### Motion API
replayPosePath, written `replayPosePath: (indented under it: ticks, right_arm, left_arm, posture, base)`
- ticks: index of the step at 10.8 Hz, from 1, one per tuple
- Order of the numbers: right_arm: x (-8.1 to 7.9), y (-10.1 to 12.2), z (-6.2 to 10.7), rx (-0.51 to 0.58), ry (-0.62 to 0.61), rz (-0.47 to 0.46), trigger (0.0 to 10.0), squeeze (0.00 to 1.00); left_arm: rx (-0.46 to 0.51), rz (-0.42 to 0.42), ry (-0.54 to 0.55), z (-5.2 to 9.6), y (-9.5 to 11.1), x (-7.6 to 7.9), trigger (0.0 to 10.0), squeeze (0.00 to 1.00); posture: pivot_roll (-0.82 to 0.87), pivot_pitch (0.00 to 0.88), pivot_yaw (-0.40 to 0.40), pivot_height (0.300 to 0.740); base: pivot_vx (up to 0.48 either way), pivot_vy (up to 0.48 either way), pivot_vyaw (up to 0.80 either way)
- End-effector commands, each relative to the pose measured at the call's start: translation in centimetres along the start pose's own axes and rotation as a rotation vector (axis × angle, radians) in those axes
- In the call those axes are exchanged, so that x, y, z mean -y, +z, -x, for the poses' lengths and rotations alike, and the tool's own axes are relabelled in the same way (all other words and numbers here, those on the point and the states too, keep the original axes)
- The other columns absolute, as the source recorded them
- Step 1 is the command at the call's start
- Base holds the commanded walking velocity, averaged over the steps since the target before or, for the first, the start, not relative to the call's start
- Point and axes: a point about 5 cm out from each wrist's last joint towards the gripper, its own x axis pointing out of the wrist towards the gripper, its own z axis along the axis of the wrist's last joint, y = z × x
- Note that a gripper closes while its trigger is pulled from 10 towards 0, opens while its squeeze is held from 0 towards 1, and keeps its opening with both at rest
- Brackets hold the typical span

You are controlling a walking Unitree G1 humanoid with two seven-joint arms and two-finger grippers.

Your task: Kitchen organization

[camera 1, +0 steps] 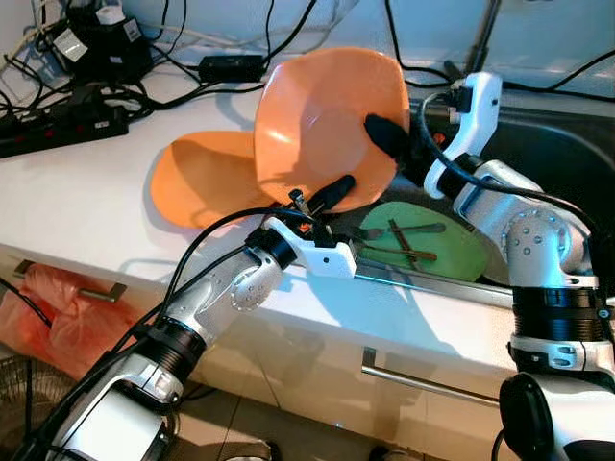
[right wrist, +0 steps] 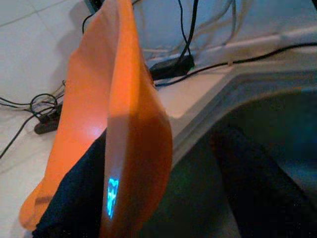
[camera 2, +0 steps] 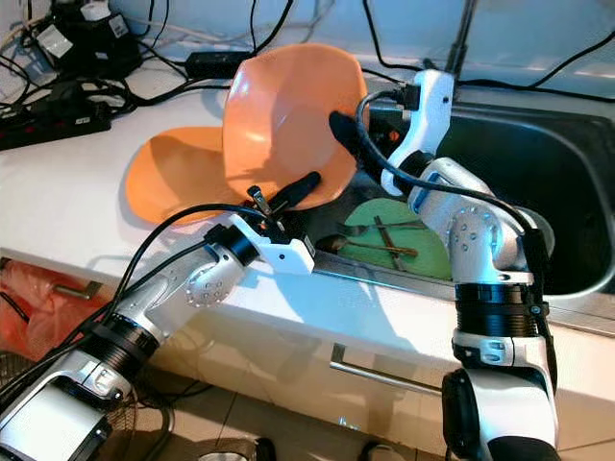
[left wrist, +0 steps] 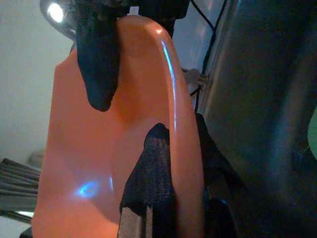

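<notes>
Before me the white table (camera 1: 86,192) carries a flat orange plate (camera 1: 192,173) near its middle. Black cables (camera 1: 163,58) and a power strip (camera 1: 58,130) lie along its far left. Its steel sink (camera 2: 567,202) holds a green plate (camera 1: 452,254) with utensils (camera 1: 404,240).

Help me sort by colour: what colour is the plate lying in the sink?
Green plate, clearest in the left eye view.

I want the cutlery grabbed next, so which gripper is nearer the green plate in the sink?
Left, narrowly. The left gripper pinches the orange bowl's lower rim just above the green plate; the right gripper is open around the bowl's right rim, higher up.
</notes>
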Motion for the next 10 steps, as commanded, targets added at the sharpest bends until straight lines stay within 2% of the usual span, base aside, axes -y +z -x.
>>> replayPosePath:
  ticks: [1,10]
  right_arm:
    - [1.36,-1.59,0.17,-0.094,-0.074,-0.03,0.0,0.0]
    - [1.97,-2.04,0.8,-0.144,-0.08,-0.029,0.0,0.0]
  left_arm:
    - [0.096,0.043,-0.166,1.38,2.29,4.29,0.0,0.0]
    - [0.101,0.02,-0.179,1.28,2.13,4.26,0.0,0.0]
  posture:
    - [0.05,0.125,0.066,0.74]
    - [0.04,0.124,0.063,0.74]
  base:
    - [0.0,0.0,0.0]
    - [0.0,0.0,0.0]
